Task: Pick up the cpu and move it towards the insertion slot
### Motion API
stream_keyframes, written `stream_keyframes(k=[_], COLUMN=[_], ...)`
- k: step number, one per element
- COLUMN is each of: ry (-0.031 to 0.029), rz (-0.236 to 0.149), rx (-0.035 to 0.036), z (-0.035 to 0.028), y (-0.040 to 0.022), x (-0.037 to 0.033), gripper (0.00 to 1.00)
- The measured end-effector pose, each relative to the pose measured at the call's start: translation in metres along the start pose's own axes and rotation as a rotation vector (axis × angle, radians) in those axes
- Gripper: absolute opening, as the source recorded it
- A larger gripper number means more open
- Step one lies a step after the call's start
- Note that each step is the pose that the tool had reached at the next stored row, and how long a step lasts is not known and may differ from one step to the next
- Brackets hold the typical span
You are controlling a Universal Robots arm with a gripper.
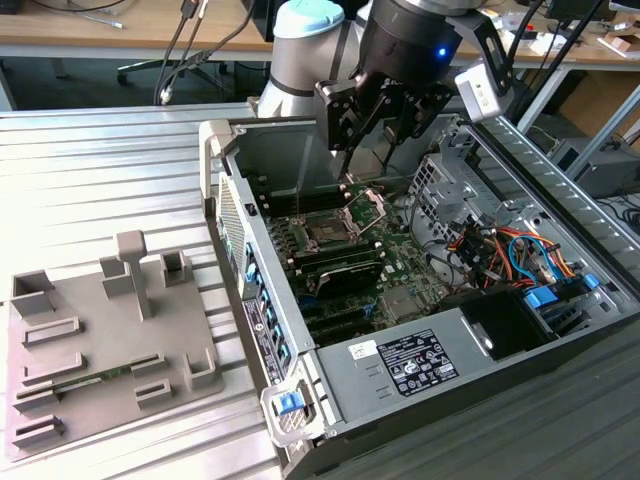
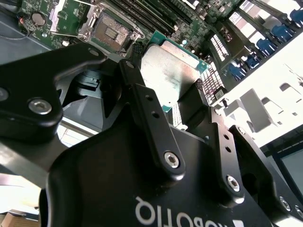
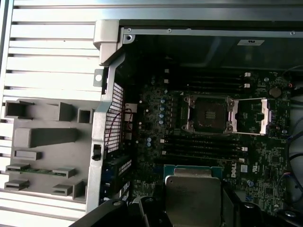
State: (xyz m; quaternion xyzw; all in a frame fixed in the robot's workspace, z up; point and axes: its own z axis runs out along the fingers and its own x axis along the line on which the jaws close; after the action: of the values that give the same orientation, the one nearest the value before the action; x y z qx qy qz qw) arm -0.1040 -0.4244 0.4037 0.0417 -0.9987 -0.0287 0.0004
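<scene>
Fingers (image 2: 147, 109): clamped tight on the cpu (image 2: 173, 71), one on each opposite edge
Cpu: silvery lid faces the camera in both wrist views, green rim peeking out along one edge; it's held up in the air over the motherboard (image 3: 156, 109)
Insertion slot (image 3: 208, 113): dark contact field showing, load plate (image 3: 253, 116) flipped open right beside it; cpu is clear of it, with rows of memory slots (image 3: 203, 146) between the two in the first wrist view
Arm (image 1: 400, 40): hangs over the open pc case (image 1: 255, 290) in the exterior view
Case: lying on its side on a slatted metal worktop (image 1: 100, 170)
Tray (image 1: 90, 330): grey plastic, just beside the case on the exterior view's left, green memory stick (image 3: 35, 170) lying in one recess
</scene>
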Motion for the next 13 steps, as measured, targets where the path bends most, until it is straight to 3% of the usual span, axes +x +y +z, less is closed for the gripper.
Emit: stream_keyframes(k=[13], ry=[0.0000], rz=[0.000], rx=[0.0000], z=[0.0002], y=[-0.0005], x=[-0.0103], gripper=[0.55])
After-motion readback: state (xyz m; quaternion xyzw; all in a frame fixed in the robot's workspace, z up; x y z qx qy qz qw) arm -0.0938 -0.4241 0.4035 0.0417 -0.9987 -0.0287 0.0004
